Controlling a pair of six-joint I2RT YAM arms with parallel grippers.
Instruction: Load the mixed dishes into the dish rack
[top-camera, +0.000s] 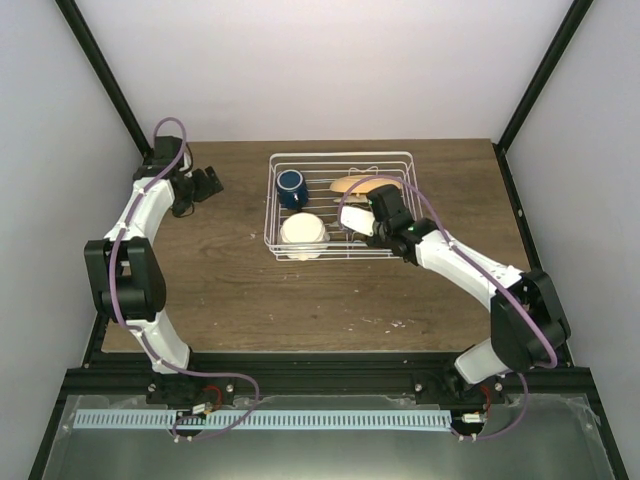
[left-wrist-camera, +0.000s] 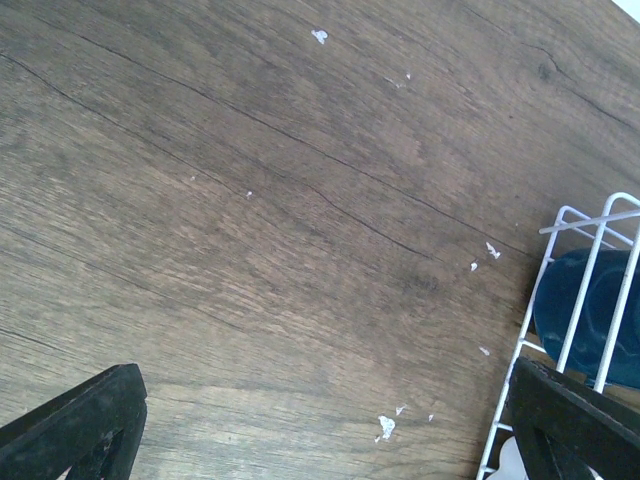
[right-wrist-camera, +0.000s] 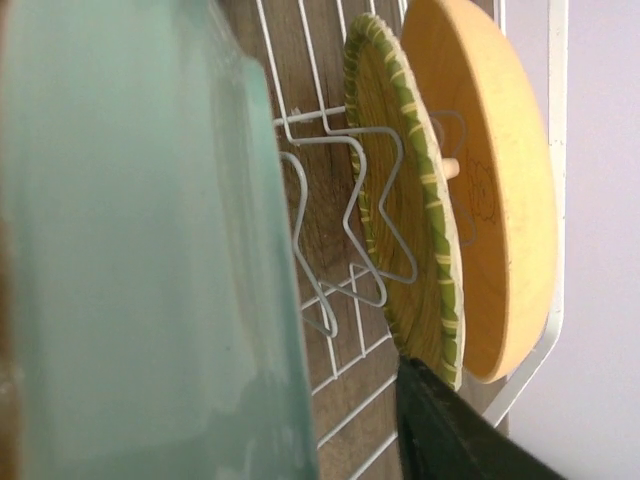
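Dish rack (top-camera: 340, 154): white wire, sits mid-bench toward the far side. Inside it we count four pieces.

- Dark blue mug (top-camera: 291, 186) in the far-left corner.
- Small white scalloped dish (top-camera: 303, 232) in the near-left corner, just in front of the mug.
- Orange-yellow plate (right-wrist-camera: 500, 200) on edge along the far side, in the right half.
- A woven disc with a green-and-yellow rim (right-wrist-camera: 400, 200) stands against that plate, caught by the bent wire tines (right-wrist-camera: 350, 230).

Mint-green plate (right-wrist-camera: 130, 250): fills the left of the right wrist view, blurred and very close, standing upright over the rack wires, apart from the woven disc. We cannot tell whether it is seated in a slot.

Right jaws: at the mint-green plate, inside the rack's right half. Only one dark finger (right-wrist-camera: 440, 430) shows, so we cannot tell whether they grip it.

Left jaws: wide apart, nothing between them, above bare bench (left-wrist-camera: 250, 200) just left of the rack, mug visible through the wires.
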